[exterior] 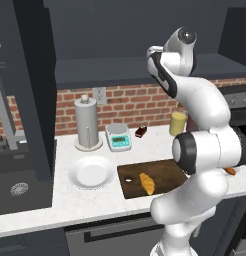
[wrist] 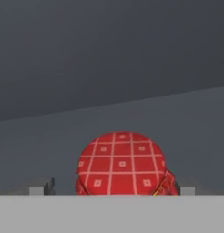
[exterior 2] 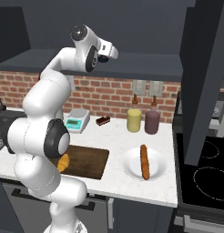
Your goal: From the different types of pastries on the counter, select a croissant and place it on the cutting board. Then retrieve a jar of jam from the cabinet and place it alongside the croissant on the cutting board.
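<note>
Starting closest to the base: the cutting board [exterior: 155, 176] sits at the front of the counter [exterior: 95, 200], and the croissant [exterior: 147, 183] is lying on it, a bit toward the end with the pale hole. In the right base view the croissant [exterior 2: 63, 162] peeks out from behind the arm on the same board [exterior 2: 89, 161].

Plates next. The round white plate [exterior: 91, 171] just left of the board has nothing on it. The other white plate [exterior 2: 145, 164], right of the board, holds the long brown stick bread [exterior 2: 144, 161] laid straight across it.

Further back near the brick backsplash [exterior: 125, 102]: a small kitchen scale [exterior: 118, 136], a paper towel holder [exterior: 87, 125], the little dark brown pastry [exterior 2: 103, 120] sitting straight on the counter, then a yellow canister [exterior 2: 134, 120] and a maroon canister [exterior 2: 152, 121] side by side. Can't see what's inside either.

Up top, the arm reaches into the cabinet [exterior 2: 145, 63]. In the hand view the jar of jam [wrist: 121, 164] sits on the grey shelf with its red checked lid right between the two fingertips [wrist: 45, 187], one on each side. The gripper [wrist: 114, 190] looks spread about jar-width, but I can't tell if the pads are actually touching the jar or just flanking it.
</note>
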